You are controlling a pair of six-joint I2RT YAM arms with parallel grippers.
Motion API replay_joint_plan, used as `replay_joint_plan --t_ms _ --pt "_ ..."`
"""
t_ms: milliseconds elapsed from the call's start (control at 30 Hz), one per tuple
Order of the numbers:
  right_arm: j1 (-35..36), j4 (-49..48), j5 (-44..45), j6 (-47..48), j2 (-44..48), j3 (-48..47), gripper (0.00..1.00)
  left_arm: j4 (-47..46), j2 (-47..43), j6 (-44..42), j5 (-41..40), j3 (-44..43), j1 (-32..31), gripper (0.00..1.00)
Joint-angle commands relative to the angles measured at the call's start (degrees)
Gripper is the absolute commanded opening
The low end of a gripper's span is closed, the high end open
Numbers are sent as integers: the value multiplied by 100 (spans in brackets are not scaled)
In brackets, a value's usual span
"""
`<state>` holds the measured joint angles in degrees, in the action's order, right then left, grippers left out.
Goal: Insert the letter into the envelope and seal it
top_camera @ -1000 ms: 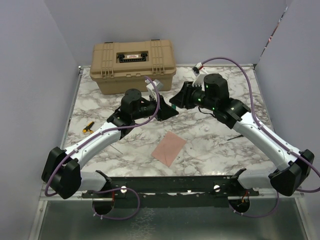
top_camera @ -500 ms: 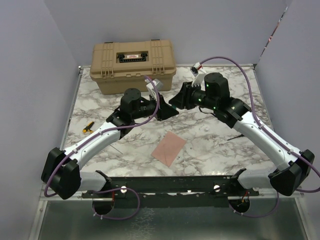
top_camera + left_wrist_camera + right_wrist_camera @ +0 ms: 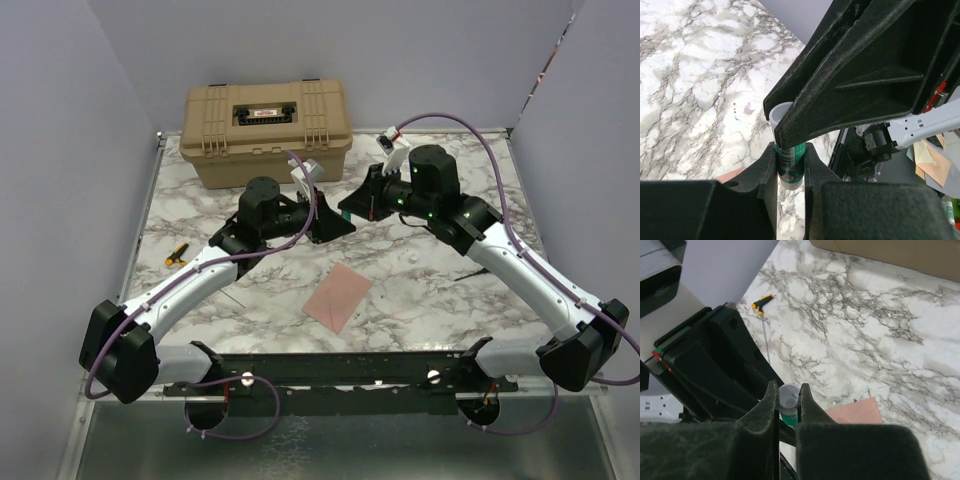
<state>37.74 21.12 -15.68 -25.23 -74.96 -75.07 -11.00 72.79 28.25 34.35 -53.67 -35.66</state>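
Note:
The pinkish-brown envelope (image 3: 338, 297) lies flat on the marble table near the front middle; a corner of it shows in the right wrist view (image 3: 855, 412). The letter is out of view. Above the table's middle, my two grippers meet tip to tip. My left gripper (image 3: 335, 222) (image 3: 790, 152) is shut on the green body of a glue stick (image 3: 791, 172). My right gripper (image 3: 352, 205) (image 3: 788, 389) is shut on the stick's white cap (image 3: 789, 396). In the top view the grippers hide most of the stick.
A tan hard case (image 3: 266, 132) stands at the back left. A yellow-and-black tool (image 3: 176, 255) lies near the left edge. A small white scrap (image 3: 408, 256) rests right of centre. Pale grey walls close in the table on three sides.
My right gripper's jaws have closed onto the glue stick's cap. Both wrists have shifted slightly left. The left grip and the envelope are unchanged.

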Motion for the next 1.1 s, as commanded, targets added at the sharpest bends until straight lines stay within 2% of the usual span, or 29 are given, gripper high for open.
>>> replay_joint_plan --t_ms 0,100,200,300,433,533,633,733,767,867,1000,1067 --pt "75 -50 -1172 582 237 -2 0 -196 -251 -130 354 -97 -20 0" --pt "69 -23 -1887 1311 402 48 0 -201 -369 -335 848 -36 -17 0" --pt "73 -54 -3003 1827 515 89 0 -203 -574 -548 1436 9 -20 0" --pt "75 -127 -3978 2022 614 116 0 -208 -923 -809 1810 105 -22 0" --pt "76 -448 -4697 2136 824 338 0 -257 -1235 -1043 2218 210 -24 0" --pt "69 -643 -5049 2117 871 376 0 -287 -1280 -1045 2240 221 -20 0" --pt "76 -611 -4238 1819 824 251 2 -306 -1278 -996 1913 214 -20 0" --pt "75 -600 -2319 979 750 89 51 -258 -1241 -909 1279 224 -21 0" --pt "74 -531 -1684 731 701 28 59 -242 -1211 -883 969 225 -20 0" --pt "73 -188 -627 84 487 -151 64 -200 -1101 -701 261 210 -20 0" --pt "81 -686 -664 -562 416 178 65 -208 -1022 -653 -46 222 -21 0" --pt "83 -935 -457 -696 495 361 60 -213 -1013 -656 -51 237 -20 0"
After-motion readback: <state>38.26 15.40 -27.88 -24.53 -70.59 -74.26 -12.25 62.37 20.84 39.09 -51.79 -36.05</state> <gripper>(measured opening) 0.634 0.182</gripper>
